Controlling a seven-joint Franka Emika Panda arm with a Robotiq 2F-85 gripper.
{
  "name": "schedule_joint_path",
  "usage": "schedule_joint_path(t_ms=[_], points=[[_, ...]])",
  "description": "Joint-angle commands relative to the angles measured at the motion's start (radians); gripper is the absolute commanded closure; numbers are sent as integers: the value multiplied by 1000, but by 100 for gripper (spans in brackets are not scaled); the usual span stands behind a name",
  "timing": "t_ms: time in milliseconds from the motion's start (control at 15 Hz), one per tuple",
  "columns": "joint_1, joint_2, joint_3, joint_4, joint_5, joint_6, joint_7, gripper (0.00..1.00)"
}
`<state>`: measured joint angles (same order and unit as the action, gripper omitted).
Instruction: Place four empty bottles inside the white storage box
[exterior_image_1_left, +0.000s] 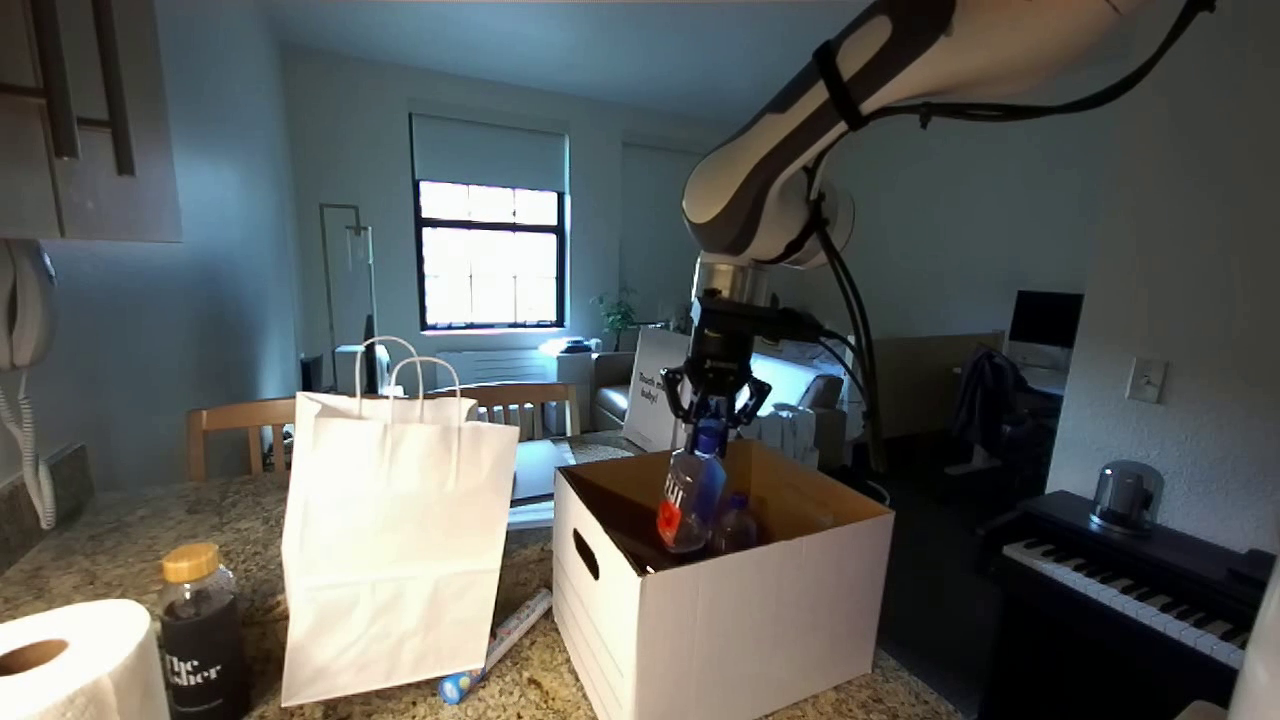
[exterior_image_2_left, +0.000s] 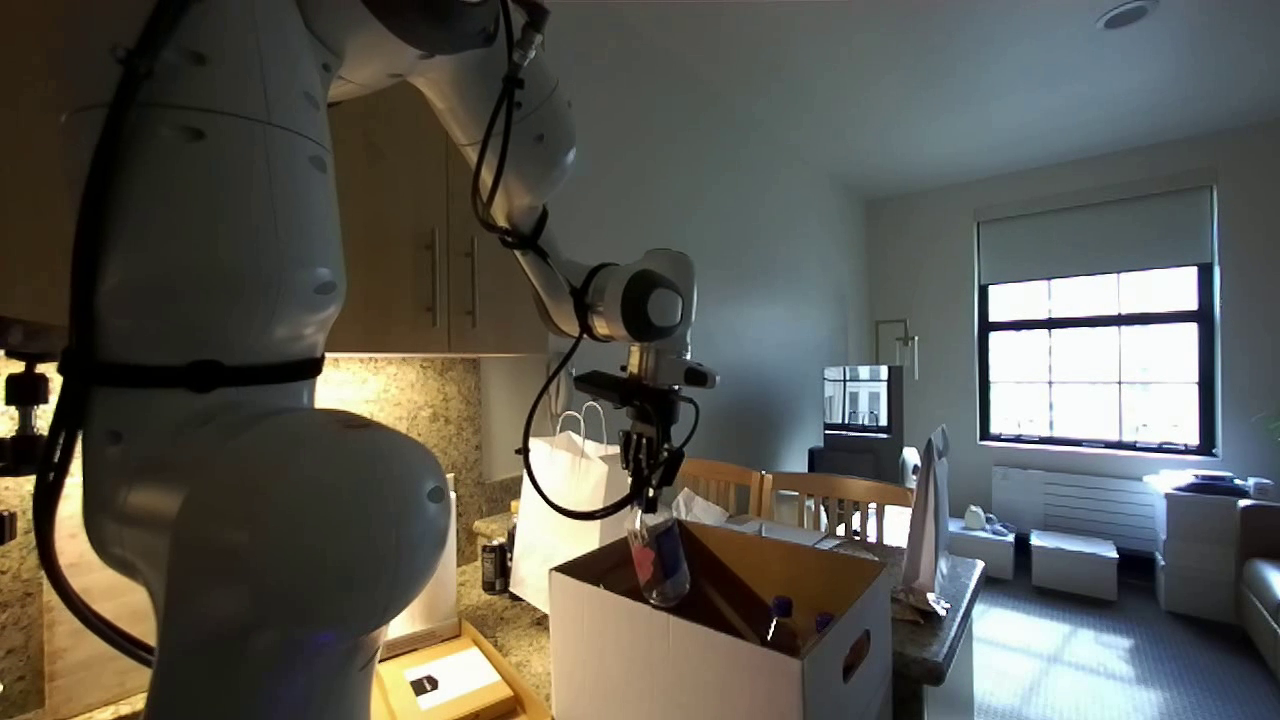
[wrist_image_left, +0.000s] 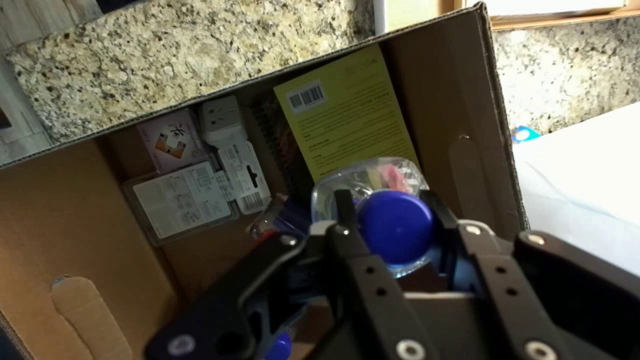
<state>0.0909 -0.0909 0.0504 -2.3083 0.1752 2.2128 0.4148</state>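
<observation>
Held bottle (exterior_image_1_left: 690, 500): slightly tilted at the mouth of the white storage box (exterior_image_1_left: 760, 630); other bottles (exterior_image_1_left: 736, 528) inside.
End effector (wrist_image_left: 392, 215): closed around its blue cap (wrist_image_left: 396, 230).
Step in hand: apparently placing this bottle.
Next move: probably lower it beside the others, then let go.

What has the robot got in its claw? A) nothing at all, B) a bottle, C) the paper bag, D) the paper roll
B, because in both exterior views a bottle hangs from the gripper, and in the wrist view its blue cap sits between the fingers.
</observation>
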Motion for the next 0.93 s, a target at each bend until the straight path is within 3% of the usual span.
schedule_joint_path(t_ms=[0,267,867], points=[[-25,49,-3,12,8,29,-10,86],[-49,142,-28,58,14,59,-12,86],[-83,482,-109,337,7,38,35,86]])
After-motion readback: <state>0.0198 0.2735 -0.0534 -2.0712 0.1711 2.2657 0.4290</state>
